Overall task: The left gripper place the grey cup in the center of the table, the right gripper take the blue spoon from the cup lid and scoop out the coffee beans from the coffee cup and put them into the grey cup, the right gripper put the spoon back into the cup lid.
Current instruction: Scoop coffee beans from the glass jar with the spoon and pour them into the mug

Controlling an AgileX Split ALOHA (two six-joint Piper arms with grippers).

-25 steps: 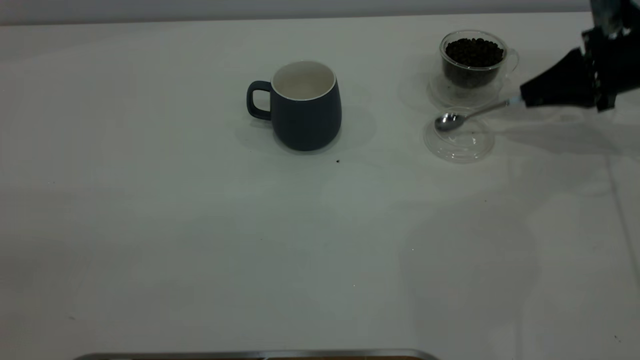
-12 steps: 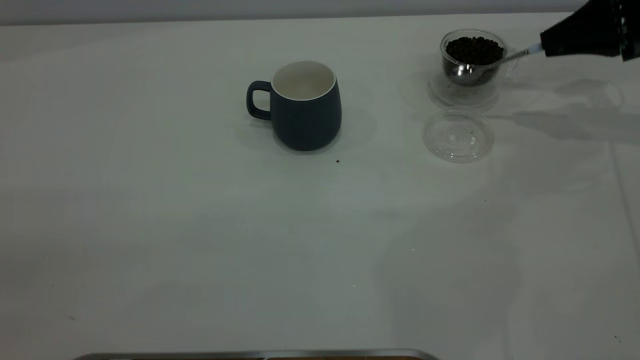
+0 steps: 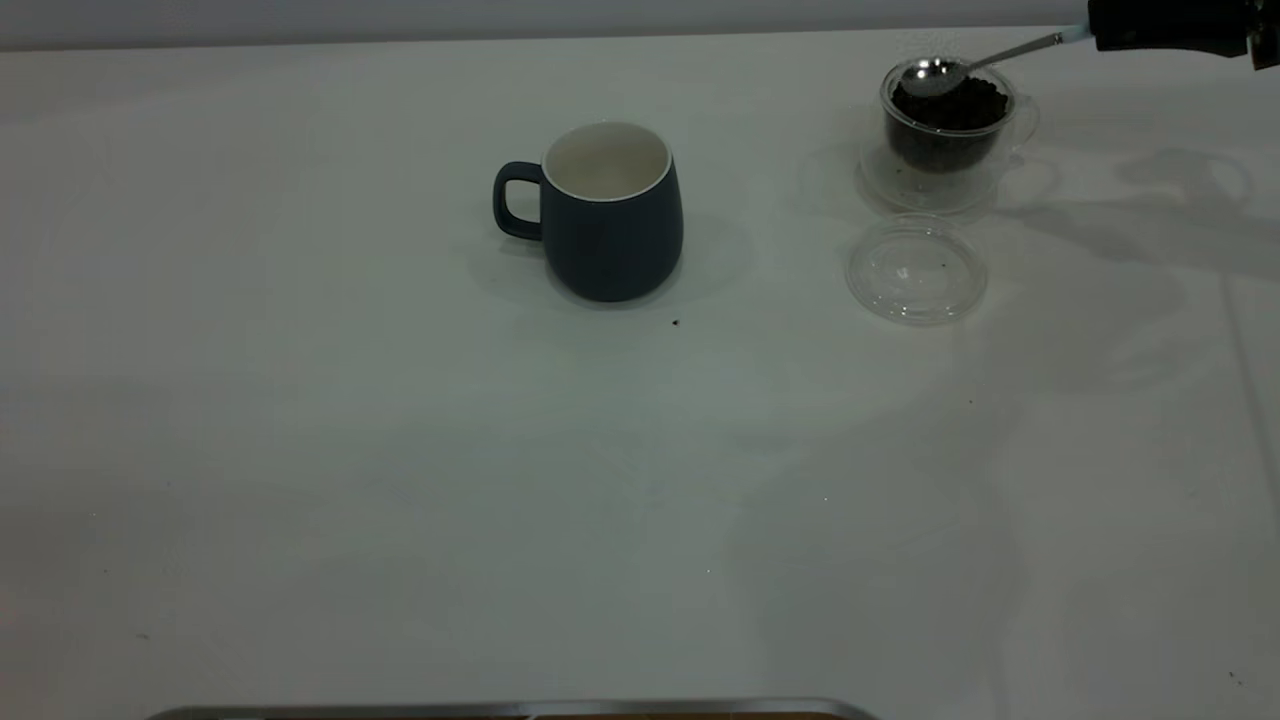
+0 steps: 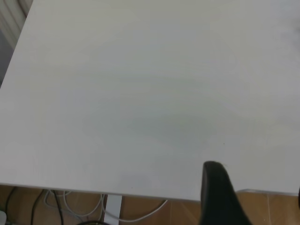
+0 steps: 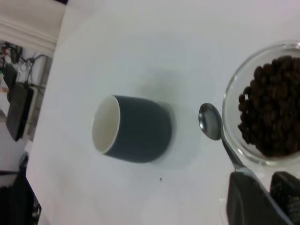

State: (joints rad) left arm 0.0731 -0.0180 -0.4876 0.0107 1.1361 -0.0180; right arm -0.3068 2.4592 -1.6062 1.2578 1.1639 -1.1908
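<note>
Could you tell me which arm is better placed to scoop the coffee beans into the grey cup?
The right: its gripper holds the spoon above the coffee cup; the left is off at the table edge.

The exterior view is dim and flat, the white tabletop (image 3: 400,450) reading greyish. Soft, blurred shadows spread over its right half, and the grey cup (image 3: 610,215) throws a faint shadow to both sides. The clear cup lid (image 3: 917,270) shows small glints. The left wrist view is brighter and even. In the right wrist view the spoon (image 5: 213,126) looks slightly soft.
</note>
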